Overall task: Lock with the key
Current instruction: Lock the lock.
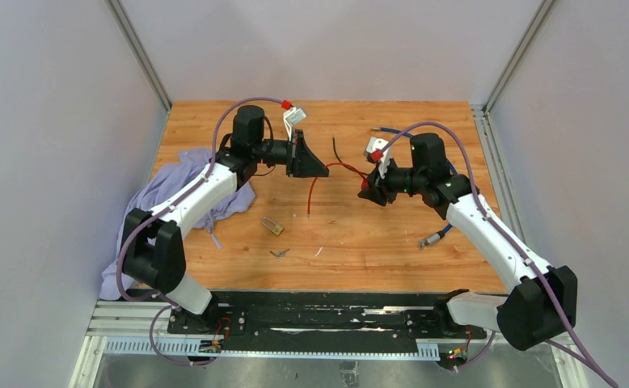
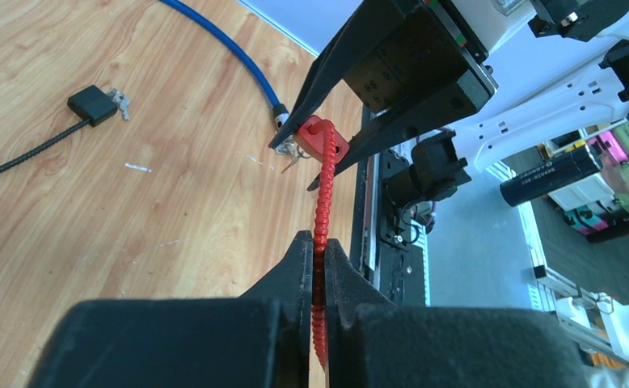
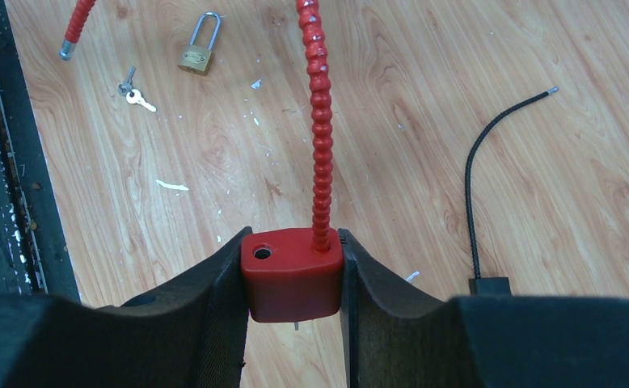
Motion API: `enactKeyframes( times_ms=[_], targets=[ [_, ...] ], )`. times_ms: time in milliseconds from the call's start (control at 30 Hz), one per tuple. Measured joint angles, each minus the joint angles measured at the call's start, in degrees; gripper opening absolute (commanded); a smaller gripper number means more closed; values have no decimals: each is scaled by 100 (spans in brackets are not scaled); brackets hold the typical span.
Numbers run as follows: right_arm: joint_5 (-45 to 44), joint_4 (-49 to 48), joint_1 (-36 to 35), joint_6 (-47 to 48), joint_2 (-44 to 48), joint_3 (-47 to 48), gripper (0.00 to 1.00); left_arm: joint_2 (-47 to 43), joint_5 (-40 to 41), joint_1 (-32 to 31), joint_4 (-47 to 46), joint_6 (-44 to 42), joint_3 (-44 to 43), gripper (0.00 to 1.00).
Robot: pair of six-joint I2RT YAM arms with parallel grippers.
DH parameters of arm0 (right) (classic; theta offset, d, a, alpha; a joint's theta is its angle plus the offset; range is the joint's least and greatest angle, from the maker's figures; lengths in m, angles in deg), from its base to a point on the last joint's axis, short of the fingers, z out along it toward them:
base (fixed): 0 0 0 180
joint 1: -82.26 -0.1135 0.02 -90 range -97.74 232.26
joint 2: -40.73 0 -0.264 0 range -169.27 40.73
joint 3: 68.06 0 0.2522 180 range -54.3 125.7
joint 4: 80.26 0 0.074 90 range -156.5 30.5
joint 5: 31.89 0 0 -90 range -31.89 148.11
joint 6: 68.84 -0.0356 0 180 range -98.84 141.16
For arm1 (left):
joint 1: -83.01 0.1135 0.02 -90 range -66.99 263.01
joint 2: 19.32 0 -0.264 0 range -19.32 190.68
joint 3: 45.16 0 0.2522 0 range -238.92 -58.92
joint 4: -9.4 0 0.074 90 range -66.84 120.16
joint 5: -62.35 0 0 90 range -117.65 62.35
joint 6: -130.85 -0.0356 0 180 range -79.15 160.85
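My right gripper (image 3: 293,239) is shut on the red lock body (image 3: 291,276) of a cable lock and holds it above the table. The body has an empty round hole on top. Its red ribbed cable (image 3: 320,121) runs from the body to my left gripper (image 2: 319,242), which is shut on the cable (image 2: 321,202). The lock body (image 2: 324,142) also shows between the right fingers in the left wrist view. In the top view both grippers (image 1: 324,169) (image 1: 366,191) face each other at mid table. The cable's free end (image 3: 75,28) hangs in the air. Small keys (image 3: 133,93) lie near a brass padlock (image 3: 198,53).
A black cable lock (image 2: 93,103) with keys lies on the wood, and its cable (image 3: 489,170) shows in the right wrist view. A blue cable (image 2: 230,50) lies at the back right. A blue cloth (image 1: 174,194) covers the table's left side. The padlock (image 1: 272,226) and keys (image 1: 279,253) lie front centre.
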Motion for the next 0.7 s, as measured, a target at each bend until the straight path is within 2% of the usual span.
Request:
enactKeyframes(
  times_ms=[267, 400, 700],
  targets=[
    [9, 37, 0, 39, 101, 0, 1, 46, 37, 31, -31, 17, 20, 0],
    [39, 39, 0, 39, 107, 0, 1, 50, 157, 59, -59, 42, 61, 3],
    [282, 105, 17, 35, 105, 0, 1, 52, 291, 98, -323, 210, 160, 25]
  ],
)
